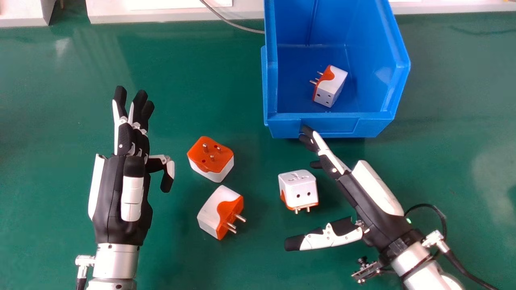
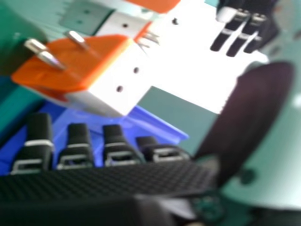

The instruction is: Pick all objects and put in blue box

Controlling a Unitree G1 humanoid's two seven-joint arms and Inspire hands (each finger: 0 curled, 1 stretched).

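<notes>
In the head view three white and orange plug adapters lie on the green table: one adapter prongs up, another on its side, a third between the right hand's fingers and thumb, untouched. A fourth adapter lies inside the blue box. My right hand is open beside the third adapter, its fingertips by the box's front wall. My left hand is held up at the left. In the right hand view, an adapter is close beyond the right hand, and the left hand shows farther off.
The blue box stands at the back, right of centre. White ledges run along the table's far edge, and a grey cable reaches the box's left wall. A black cable hangs by the right forearm.
</notes>
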